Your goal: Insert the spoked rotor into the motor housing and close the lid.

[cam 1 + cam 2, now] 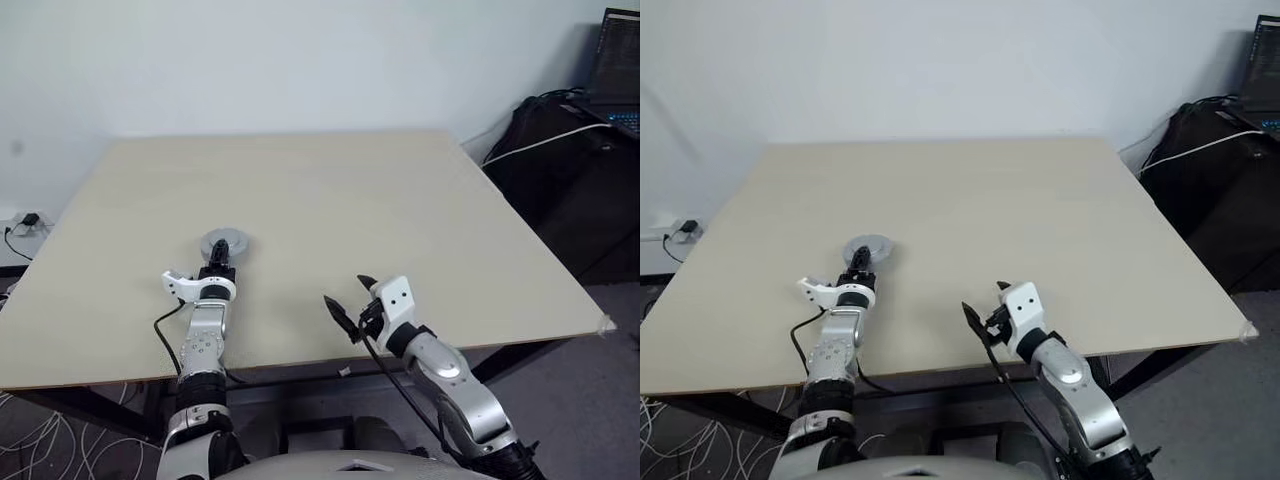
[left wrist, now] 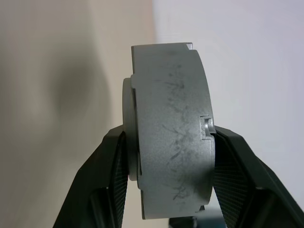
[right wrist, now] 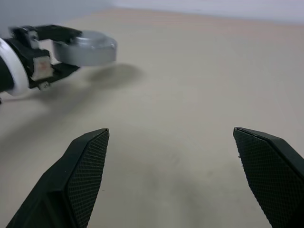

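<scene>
A: Where is the round grey metal motor housing [image 2: 171, 133]?

B: Clamped between the left hand's [image 1: 219, 259] two black fingers, held just above the pale wooden table [image 1: 400, 210]. Its lid looks already seated, though I cannot tell for sure.

A: And the right hand [image 3: 171, 175]?

B: Spread wide, holding nothing, near the housing and closer to the table's front edge. To set the housing down well, I'd lower it flat and release gently.
</scene>
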Robot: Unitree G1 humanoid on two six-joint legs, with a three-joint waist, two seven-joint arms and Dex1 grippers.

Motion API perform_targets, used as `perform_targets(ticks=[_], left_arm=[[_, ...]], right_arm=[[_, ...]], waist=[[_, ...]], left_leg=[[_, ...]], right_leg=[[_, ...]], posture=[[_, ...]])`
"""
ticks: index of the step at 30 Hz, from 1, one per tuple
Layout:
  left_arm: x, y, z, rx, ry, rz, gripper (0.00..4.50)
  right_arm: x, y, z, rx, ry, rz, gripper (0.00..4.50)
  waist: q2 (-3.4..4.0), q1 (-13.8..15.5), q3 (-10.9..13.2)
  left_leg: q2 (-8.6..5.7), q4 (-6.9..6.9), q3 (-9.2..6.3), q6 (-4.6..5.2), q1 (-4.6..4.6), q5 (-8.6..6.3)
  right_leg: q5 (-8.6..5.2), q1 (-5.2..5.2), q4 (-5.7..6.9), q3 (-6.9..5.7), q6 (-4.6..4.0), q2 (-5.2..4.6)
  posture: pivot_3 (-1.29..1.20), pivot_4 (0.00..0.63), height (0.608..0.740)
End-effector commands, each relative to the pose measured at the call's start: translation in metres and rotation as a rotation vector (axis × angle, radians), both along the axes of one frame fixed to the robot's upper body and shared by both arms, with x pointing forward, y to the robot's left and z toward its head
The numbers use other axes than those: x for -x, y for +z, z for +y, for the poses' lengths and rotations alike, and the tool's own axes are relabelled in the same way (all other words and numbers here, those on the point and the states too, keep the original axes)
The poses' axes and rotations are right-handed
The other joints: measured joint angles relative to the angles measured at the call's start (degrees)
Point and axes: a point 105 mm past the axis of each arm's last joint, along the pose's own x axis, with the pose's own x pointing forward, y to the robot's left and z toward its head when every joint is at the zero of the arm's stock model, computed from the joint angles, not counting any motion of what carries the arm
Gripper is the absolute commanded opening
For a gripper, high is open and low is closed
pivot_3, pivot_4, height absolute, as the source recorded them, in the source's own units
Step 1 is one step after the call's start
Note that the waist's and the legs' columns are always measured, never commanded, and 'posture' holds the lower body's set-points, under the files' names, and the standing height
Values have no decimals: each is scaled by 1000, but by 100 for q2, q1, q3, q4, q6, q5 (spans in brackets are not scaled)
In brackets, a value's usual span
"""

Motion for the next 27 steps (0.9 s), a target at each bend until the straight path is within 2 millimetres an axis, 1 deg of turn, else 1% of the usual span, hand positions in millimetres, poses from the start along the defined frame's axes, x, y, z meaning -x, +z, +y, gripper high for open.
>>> perform_targets(ticks=[1, 4, 11, 13, 14, 15, 18, 19, 23, 27], left_arm=[[-12, 12, -12, 34, 8, -34, 2111], [-14, 11, -12, 13, 9, -9, 2111], [-13, 0, -6, -17, 47, 86, 2111], [-12, -3, -6, -19, 43, 107, 2818], [-11, -4, -7, -23, 38, 113, 3021], [-11, -5, -7, -26, 33, 116, 3314], [-7, -8, -9, -34, 21, 140, 4295], [-5, -10, -10, -39, 16, 151, 4465], [3, -12, -12, -45, 4, 174, 4465], [17, -14, -15, -57, -28, 201, 4465]], right_arm=[[-5, 13, -2, -23, -9, -59, 4500], [-4, 13, -2, -28, -7, -56, 4500], [-4, 12, -2, -36, -9, -46, 4500], [-4, 12, -2, -37, -11, -45, 4500], [-4, 12, -2, -38, -12, -44, 4500], [-4, 12, -1, -38, -13, -44, 4500], [-4, 12, -1, -38, -16, -44, 4500], [-4, 12, -1, -38, -18, -42, 4500], [-3, 11, -1, -39, -22, -39, 4500], [-3, 10, -1, -40, -26, -35, 4500]], waist=[[-1, 1, 1], [-9, 16, 5], [-11, 80, 6], [-11, 86, 5], [-11, 88, 5], [-11, 87, 5], [-6, 87, 1], [-5, 85, 0], [-7, 80, -1], [-8, 72, -1]], left_leg=[[1, 0, 0, 0, 1, 0], [3, 0, -4, -1, 1, 0], [2, 1, -5, -1, 1, 0], [1, 0, -6, -1, 1, 0], [1, 0, -6, -1, 2, 0], [1, 1, -6, -1, 2, 0], [1, 1, -5, -1, 11, 0], [1, 0, -5, -1, 21, -1], [3, 1, -5, -9, 25, -5], [3, -2, -5, -5, 24, -2]], right_leg=[[0, -1, 1, 0, 0, 1], [0, -3, 2, -3, 0, 1], [0, -7, 1, -4, 1, 0], [1, -7, 1, -4, 0, 0], [1, -7, 1, -4, 1, 0], [1, -7, 1, -4, 1, 0], [1, -6, 1, -5, 1, 0], [0, -1, 1, -5, 2, 0], [0, 0, 2, -4, 3, 0], [0, -2, 2, -4, 2, 0]], posture=[[0, 0, 740], [0, 0, 740], [0, 0, 740], [0, 0, 740], [0, 0, 740], [0, 0, 740], [0, 0, 740], [0, 0, 740], [0, 0, 740], [0, 0, 740]])
